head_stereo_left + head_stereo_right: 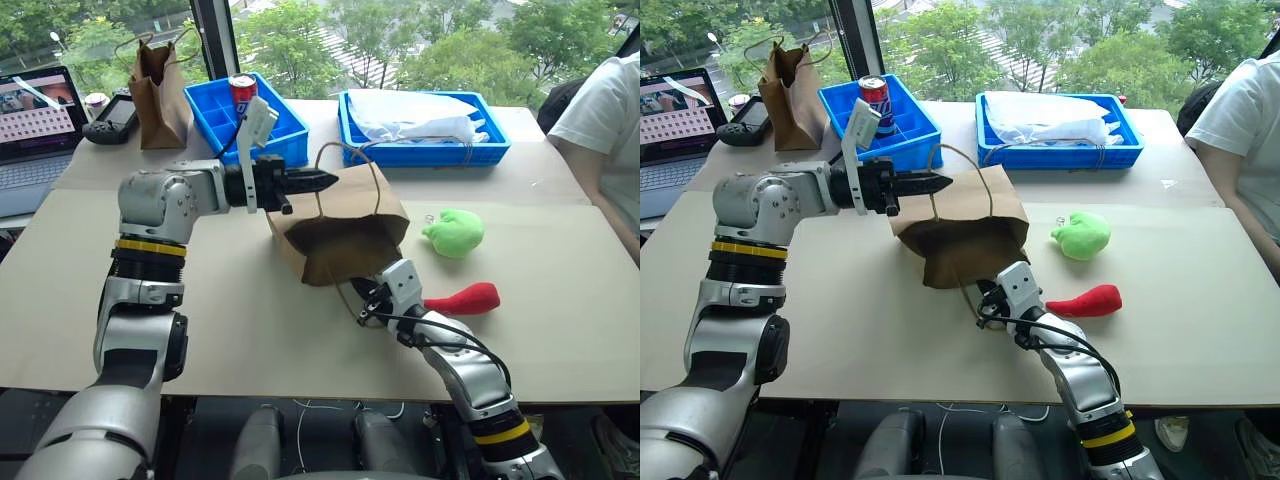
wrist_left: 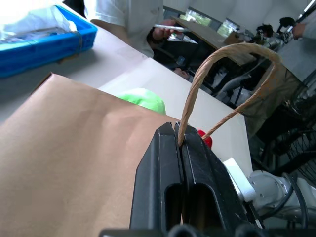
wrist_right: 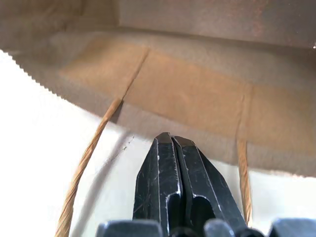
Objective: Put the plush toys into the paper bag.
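Your left gripper (image 1: pixel 325 181) is clamped on the upper twine handle (image 2: pixel 217 59) of the paper bag (image 1: pixel 345 215), its fingers pressed together with the twine pinched between them, and it points level across the bag's top. Under it the bag lies on its side on the table (image 1: pixel 560 330), mouth turned toward you. Your right gripper (image 3: pixel 170 140) sits just before that mouth, fingers pressed together on its lower rim, with the lower handle's strands lying on the table to either side of it. Beyond the bag from your left gripper, the lime-green plush toy (image 1: pixel 455 232) rests on the table, apart from the bag. Just beside your right gripper, on its outer side, lies the red plush toy (image 1: pixel 465 298).
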